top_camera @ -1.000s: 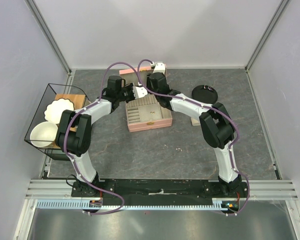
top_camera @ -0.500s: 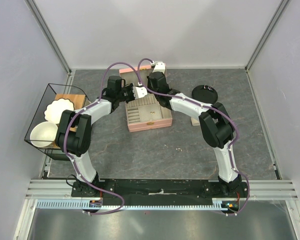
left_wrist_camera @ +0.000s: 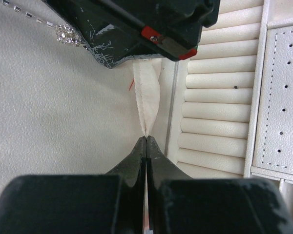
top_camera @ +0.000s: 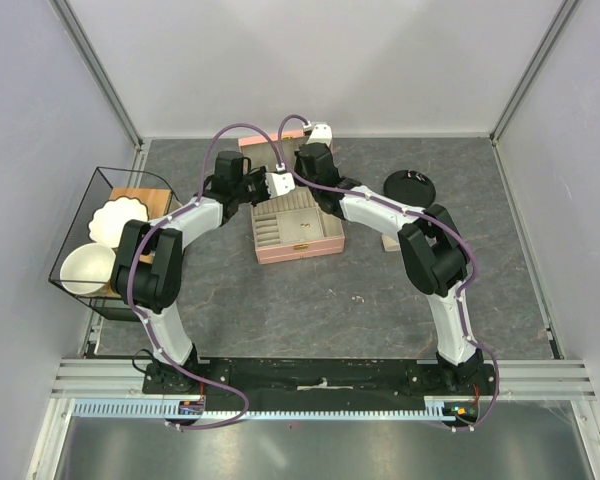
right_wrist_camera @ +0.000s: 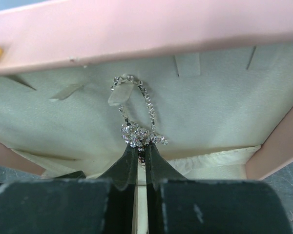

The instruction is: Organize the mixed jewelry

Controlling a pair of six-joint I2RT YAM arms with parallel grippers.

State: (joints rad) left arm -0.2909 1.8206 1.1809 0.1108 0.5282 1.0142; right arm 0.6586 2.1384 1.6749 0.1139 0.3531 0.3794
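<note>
The piece in play is a fine silvery chain (right_wrist_camera: 149, 104) of tiny sparkling stones, gathered at one end into a glittering knot-like cluster. It lies against the cream lining inside the raised lid of the pink jewelry box (right_wrist_camera: 136, 34), its loop hooked over a small fabric tab (right_wrist_camera: 119, 95). The right gripper (right_wrist_camera: 141, 148) has its fingers drawn almost together, pinching the chain at that cluster. Beside the ring rolls (left_wrist_camera: 219, 97), the left gripper (left_wrist_camera: 146, 141) is fully closed on a cream fabric fold (left_wrist_camera: 146, 92).
</note>
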